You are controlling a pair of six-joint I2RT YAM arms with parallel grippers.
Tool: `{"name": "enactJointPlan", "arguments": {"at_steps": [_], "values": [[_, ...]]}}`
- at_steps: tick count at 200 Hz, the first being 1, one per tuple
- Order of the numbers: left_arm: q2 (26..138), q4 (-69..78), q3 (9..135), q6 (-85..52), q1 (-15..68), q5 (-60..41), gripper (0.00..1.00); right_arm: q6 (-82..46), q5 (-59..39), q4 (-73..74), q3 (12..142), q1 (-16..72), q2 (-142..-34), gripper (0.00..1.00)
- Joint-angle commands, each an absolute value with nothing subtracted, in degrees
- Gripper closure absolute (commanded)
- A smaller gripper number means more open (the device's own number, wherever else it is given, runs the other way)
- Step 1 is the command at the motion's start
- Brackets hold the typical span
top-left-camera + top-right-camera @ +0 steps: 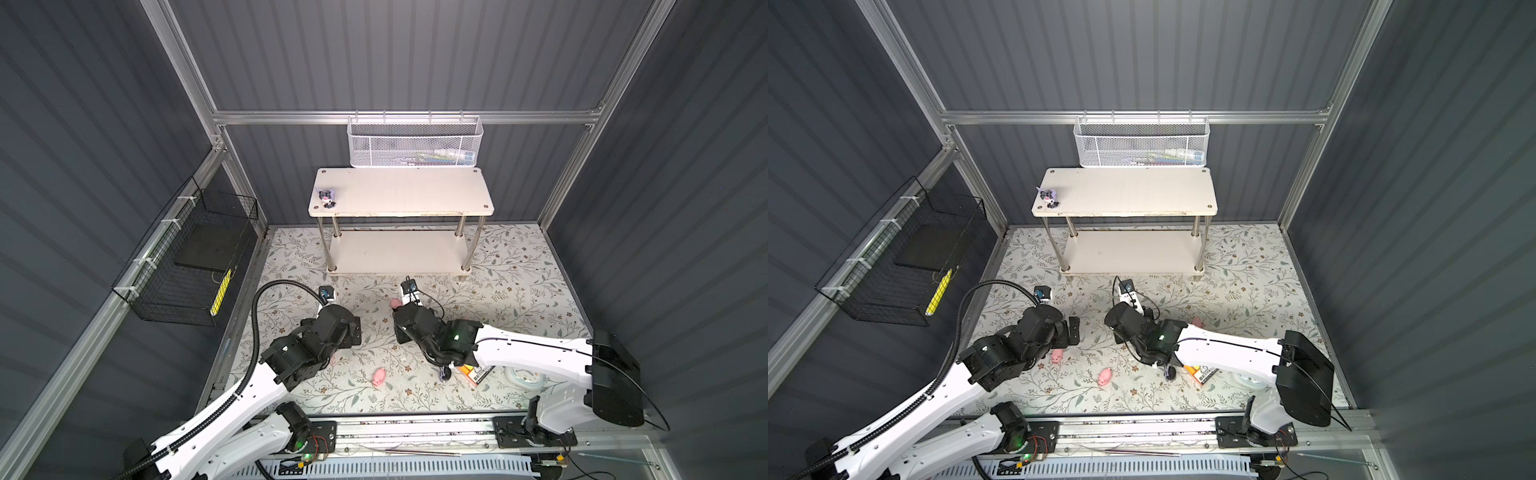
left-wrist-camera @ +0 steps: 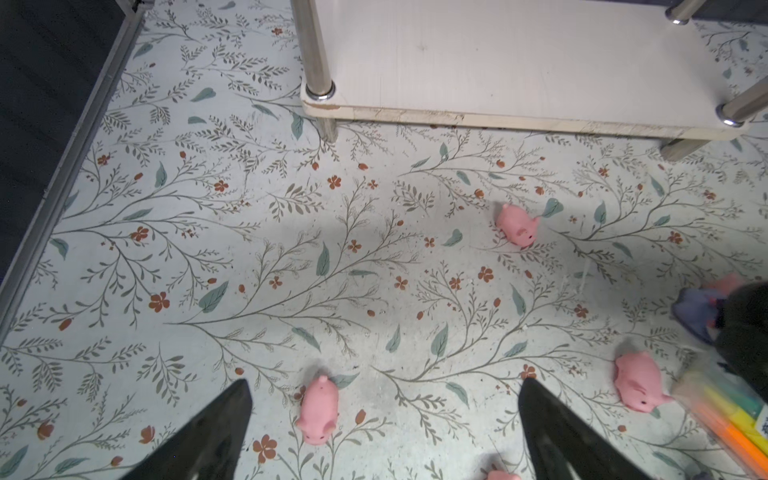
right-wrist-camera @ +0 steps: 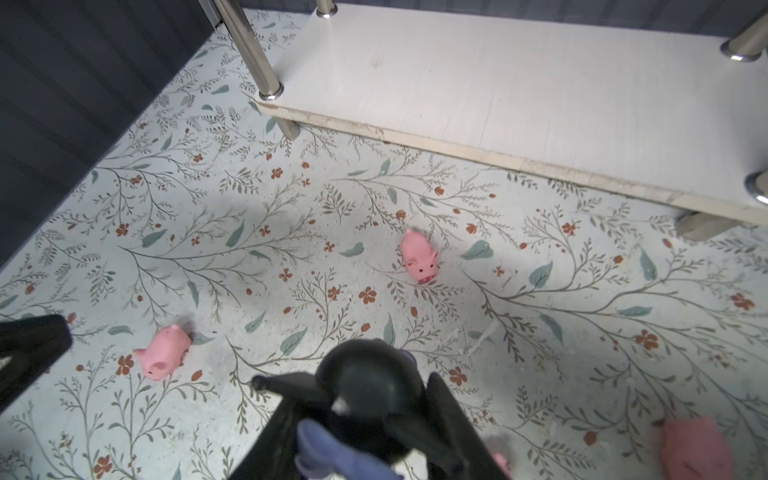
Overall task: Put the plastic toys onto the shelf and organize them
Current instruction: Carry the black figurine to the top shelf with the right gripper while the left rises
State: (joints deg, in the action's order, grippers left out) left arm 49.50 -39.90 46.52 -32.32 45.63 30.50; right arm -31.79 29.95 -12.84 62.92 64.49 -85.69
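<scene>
**Second figurine gripped; pigs on the bench not yet collected**

Top views: The white two-tier shelf with metal posts [image 1: 403, 191] stands at the rear edge of the floral-patterned bench [image 1: 519, 291]. One black-eared purple plastic figurine [image 1: 326, 197] stands on the upper board at its front-left corner. The lower board is bare. A small pink plastic pig [image 1: 379, 377] lies near the middle of the bench's front edge. Both arms hang low over the bench centre, close together.

Left wrist view: The left tool [image 2: 386, 436] stands wide and holds nothing. Another pink pig [image 2: 318, 409] lies on the bench between its fingers.

Right wrist view: The right tool [image 3: 351, 415] is closed narrow on a second black-and-purple figurine [image 3: 370, 382], held above the bench in front of the shelf's lower board.

Assessment: The step in hand appears to be carrying the second figurine to the shelf while the left tool lines up on a pig. The right arm would need to rise above the upper board's front edge and set the figurine beside the first. The left tool would need to descend and close. The arms need clearance between them.
</scene>
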Motion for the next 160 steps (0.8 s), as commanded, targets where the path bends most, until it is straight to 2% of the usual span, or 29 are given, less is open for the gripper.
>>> {"name": "enactJointPlan", "arguments": {"at_steps": [1,82,135,160], "values": [[51.0,-41.8,50.7,-29.6,45.6,31.4,0.00,-27.7,29.0,-18.2,67.9,63.2,-84.5,0.65],[56.4,-42.9,59.9,-25.9,44.6,33.3,0.00,-20.0,24.6,-29.4,87.3,57.9,-87.2,0.65],[59.9,-41.8,64.1,-23.0,35.9,24.4,0.00,-16.1,22.8,-35.1,101.4,54.6,-92.4,0.65],[61.2,-41.4,66.0,-21.8,34.9,23.0,0.00,-14.8,21.6,-37.1,107.3,53.1,-95.0,0.65]]}}
